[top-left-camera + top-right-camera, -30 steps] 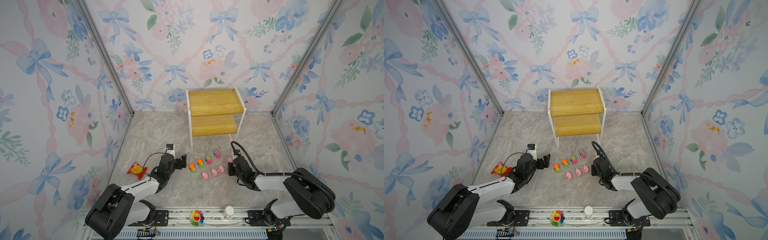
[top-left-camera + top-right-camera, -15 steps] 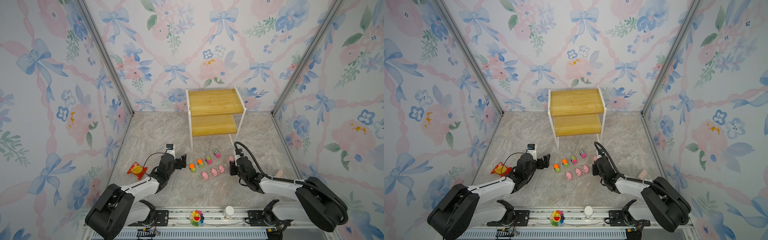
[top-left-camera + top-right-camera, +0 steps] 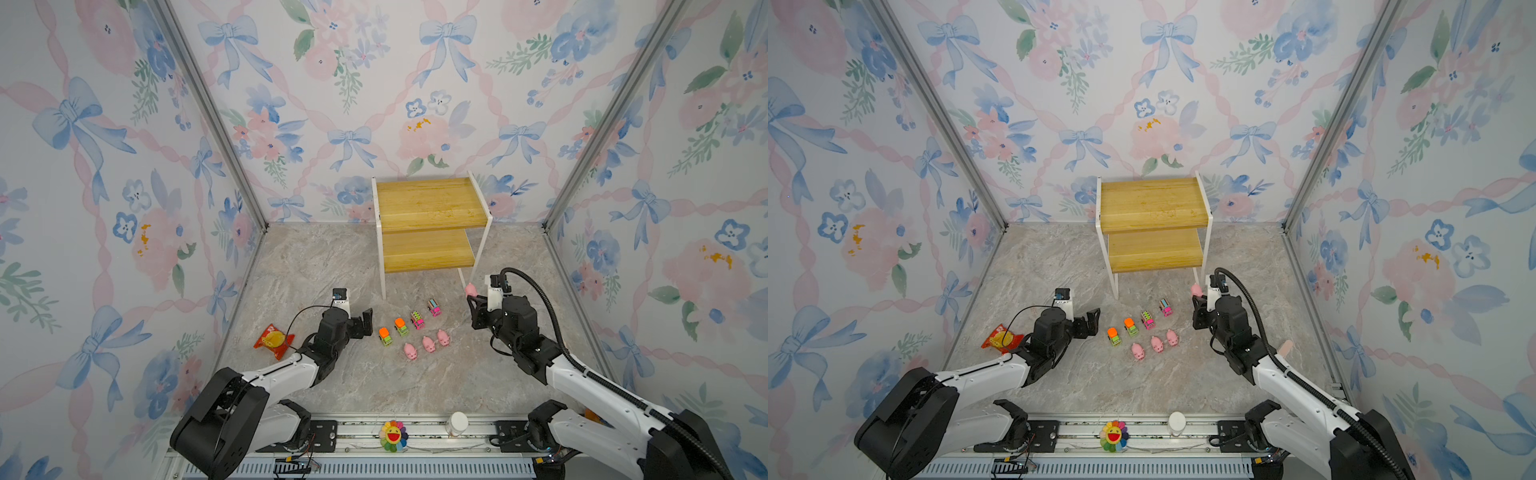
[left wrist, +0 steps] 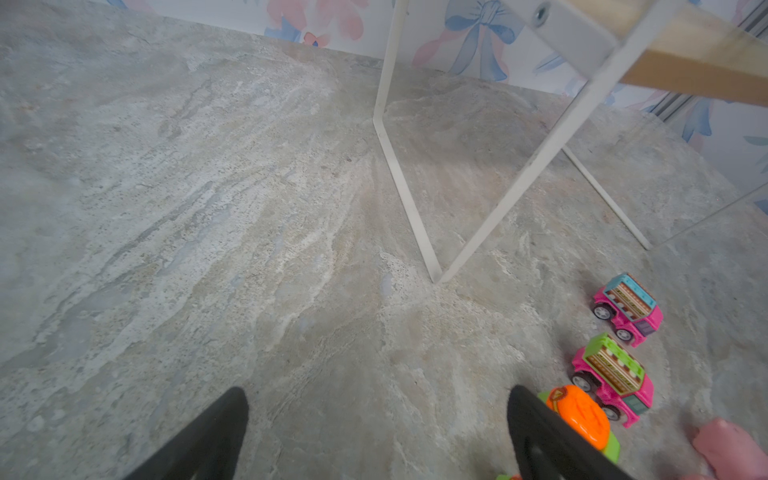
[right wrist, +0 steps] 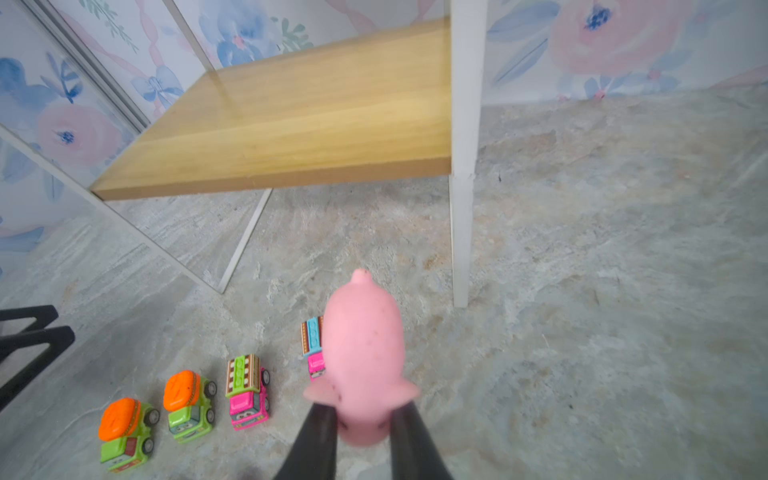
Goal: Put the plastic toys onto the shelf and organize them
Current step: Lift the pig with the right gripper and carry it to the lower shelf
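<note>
Right gripper point(image 3: 473, 298) just lifted a pig point(image 3: 470, 288) off the floor. Jaws are clamped on it, up by the shelf point(image 3: 428, 253) leg at its 5 o'clock. Left gripper point(image 3: 366, 322) has its jaws apart, at 9 o'clock of the green cars point(image 3: 385, 336). I'd guess the first shelf drop is next.

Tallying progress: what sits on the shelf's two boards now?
Nothing. The top board is bare in both top views and covers the lower board's rear there; the right wrist view shows that board bare too, save a strip behind the white leg.
</note>
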You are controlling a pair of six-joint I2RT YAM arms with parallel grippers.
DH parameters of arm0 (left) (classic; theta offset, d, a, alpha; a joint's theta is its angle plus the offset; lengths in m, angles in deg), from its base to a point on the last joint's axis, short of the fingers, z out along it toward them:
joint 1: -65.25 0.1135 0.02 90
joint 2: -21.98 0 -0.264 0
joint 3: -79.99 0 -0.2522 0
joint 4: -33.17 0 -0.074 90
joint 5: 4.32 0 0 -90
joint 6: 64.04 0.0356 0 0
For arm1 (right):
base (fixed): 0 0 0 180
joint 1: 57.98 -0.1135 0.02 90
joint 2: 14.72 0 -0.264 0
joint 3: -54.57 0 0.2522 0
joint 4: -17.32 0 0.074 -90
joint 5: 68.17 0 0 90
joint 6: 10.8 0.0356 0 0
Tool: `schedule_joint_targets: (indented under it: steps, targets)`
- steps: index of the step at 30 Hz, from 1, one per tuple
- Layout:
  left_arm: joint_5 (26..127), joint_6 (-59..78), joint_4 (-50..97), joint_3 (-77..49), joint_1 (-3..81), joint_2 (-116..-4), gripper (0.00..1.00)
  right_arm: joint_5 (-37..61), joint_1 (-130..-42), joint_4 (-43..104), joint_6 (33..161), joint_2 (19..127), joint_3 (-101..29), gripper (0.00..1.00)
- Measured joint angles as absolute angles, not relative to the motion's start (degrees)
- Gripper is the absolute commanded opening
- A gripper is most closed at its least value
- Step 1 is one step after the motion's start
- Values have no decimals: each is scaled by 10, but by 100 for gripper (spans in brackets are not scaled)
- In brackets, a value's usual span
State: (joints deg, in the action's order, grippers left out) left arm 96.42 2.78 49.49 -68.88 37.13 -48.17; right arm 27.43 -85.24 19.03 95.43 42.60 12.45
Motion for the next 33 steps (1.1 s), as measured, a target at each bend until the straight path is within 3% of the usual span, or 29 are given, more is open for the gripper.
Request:
schedule_joint_targets:
  steps: [18, 33]
  targets:
    - [975, 65, 493, -687, 371, -482, 98, 229, -838, 201, 925, 621, -94, 23]
    - [975, 69, 490, -685, 372, -485, 98, 300, -845, 202, 927, 697, -154, 23]
